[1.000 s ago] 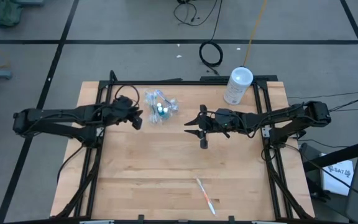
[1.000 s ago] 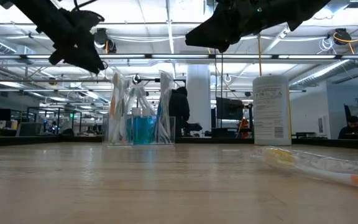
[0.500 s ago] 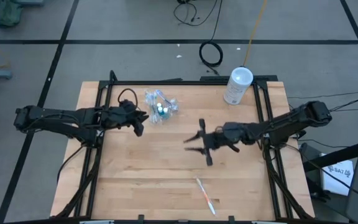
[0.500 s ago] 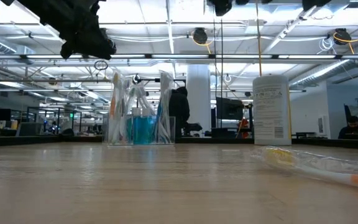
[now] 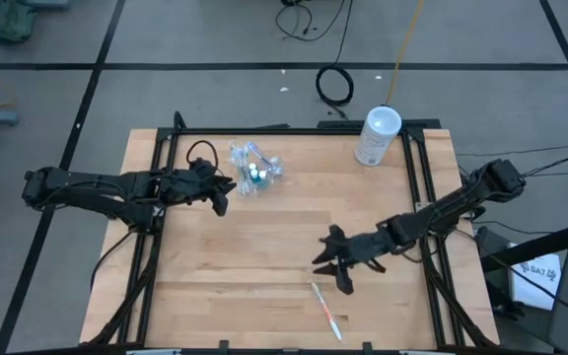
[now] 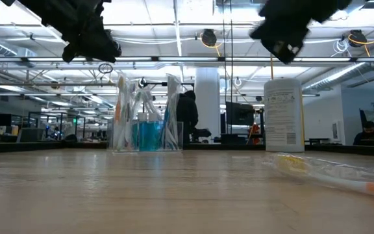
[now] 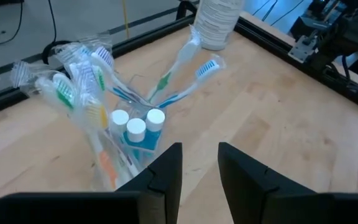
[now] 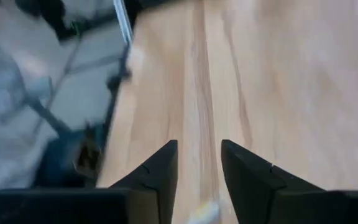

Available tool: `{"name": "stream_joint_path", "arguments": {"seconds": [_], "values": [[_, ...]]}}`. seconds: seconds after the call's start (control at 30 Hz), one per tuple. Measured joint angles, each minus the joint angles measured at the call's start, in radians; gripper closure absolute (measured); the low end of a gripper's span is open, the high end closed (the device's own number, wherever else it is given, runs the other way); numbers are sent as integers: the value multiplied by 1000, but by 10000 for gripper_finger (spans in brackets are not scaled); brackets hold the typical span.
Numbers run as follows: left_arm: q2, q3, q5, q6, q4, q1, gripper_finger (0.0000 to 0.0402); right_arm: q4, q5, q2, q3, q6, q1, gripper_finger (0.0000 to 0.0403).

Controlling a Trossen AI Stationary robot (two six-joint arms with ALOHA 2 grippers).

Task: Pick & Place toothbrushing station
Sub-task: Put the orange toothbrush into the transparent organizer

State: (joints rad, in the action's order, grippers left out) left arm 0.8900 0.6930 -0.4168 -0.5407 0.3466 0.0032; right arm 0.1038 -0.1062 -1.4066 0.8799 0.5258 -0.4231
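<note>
The toothbrushing station (image 5: 254, 170) stands on the table at the far left of centre. It is a clear open box (image 7: 114, 165) holding several pastel toothbrushes (image 7: 79, 93) and three teal tubes with white caps (image 7: 135, 127). It also shows in the low view (image 6: 147, 120). One wrapped toothbrush (image 5: 325, 309) lies flat near the front edge, and it shows in the low view (image 6: 333, 172) too. My left gripper (image 5: 223, 192) is open and empty just left of the station, above the table. My right gripper (image 5: 335, 266) is open and empty above the table, just beyond the loose toothbrush.
A large whitish canister (image 5: 378, 135) stands upright at the far right of the table. Black frame rails (image 5: 417, 187) run along the table's sides. Bare wood (image 5: 245, 256) lies between the station and the loose toothbrush. Cables lie on the floor beyond the table.
My right gripper has gone from the table's middle toward the near edge, ending close to the loose toothbrush. My left gripper has shifted slightly toward the station and risen a little, then kept still. The station and the loose toothbrush have not moved.
</note>
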Motion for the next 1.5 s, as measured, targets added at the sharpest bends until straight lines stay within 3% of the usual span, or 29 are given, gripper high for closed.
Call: {"name": "stream_joint_path", "arguments": {"seconds": [0.13,0.37,0.47,0.6,0.67,0.8,0.97,1.17,1.33,1.5], "values": [[0,0,20,-39,1,0,295,-55,2,-26,-29,46,-30,266],[0,0,78,-40,2,-8,295,-21,3,-100,-102,457,-44,219],[0,0,77,-36,2,-8,295,71,12,-155,-114,549,-73,202],[0,0,77,-13,1,-8,295,241,36,-275,-63,523,-115,188],[0,0,77,-11,1,-8,295,245,74,-325,-6,457,-129,184],[0,0,77,-12,1,-8,295,60,86,-391,90,277,-139,179],[0,0,77,-10,1,-8,295,-31,4,-405,136,278,-142,178],[0,0,78,-6,1,-8,295,-84,1,-343,137,220,-141,179],[0,0,77,-6,1,-8,295,-189,-10,-272,137,275,-140,179],[0,0,78,3,-5,-8,295,-242,-97,-288,121,489,-148,179]]}}
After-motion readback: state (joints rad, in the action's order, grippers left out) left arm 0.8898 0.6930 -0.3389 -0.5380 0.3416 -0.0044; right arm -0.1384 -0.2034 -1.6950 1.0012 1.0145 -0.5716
